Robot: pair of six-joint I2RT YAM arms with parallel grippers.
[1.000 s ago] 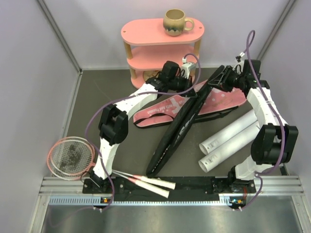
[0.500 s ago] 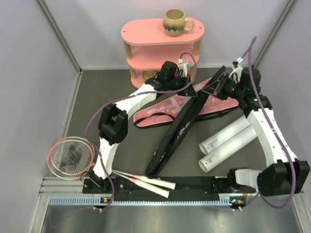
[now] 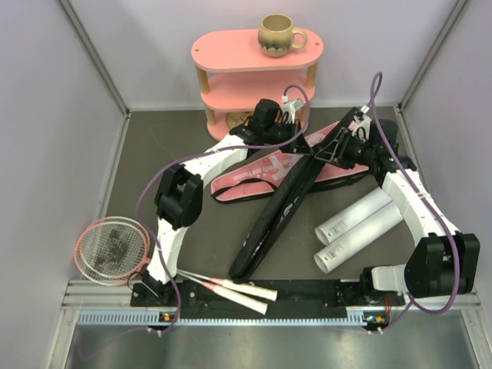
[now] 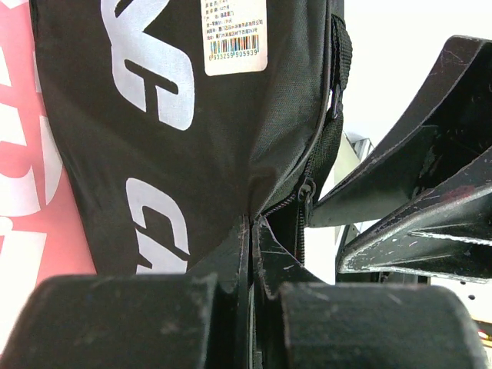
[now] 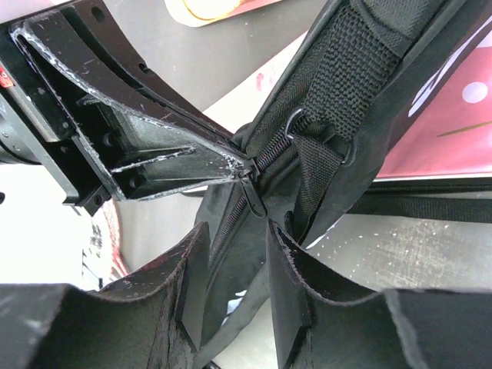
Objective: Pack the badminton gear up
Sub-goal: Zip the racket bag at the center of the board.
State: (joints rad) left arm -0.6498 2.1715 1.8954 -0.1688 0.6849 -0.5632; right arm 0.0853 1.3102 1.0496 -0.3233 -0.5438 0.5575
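The black CROSSWAY bag point(image 3: 280, 207) lies diagonally across the pink racket bag point(image 3: 246, 178). My left gripper point(image 3: 306, 144) is shut on the black bag's fabric point(image 4: 169, 115) beside its zipper, with the pinch point(image 4: 254, 224) at the seam. My right gripper point(image 3: 327, 150) faces it closely. Its jaws point(image 5: 236, 227) stand open with the bag's zipper edge between them, just below the zipper pull point(image 5: 252, 198). Two white tubes point(image 3: 361, 227) lie at the right. Two rackets lie at the front left, heads point(image 3: 111, 247) stacked and white handles point(image 3: 246, 290) by the rail. No shuttlecocks show.
The pink three-tier shelf point(image 3: 257, 50) stands at the back with the beige mug point(image 3: 275, 34) on top, close behind my left wrist. Grey walls close in the left, right and back sides. The metal rail point(image 3: 269, 307) runs along the near edge.
My right arm has swung left and lowered, bringing its gripper up against the black bag's top end by the left gripper. The left arm has held still.
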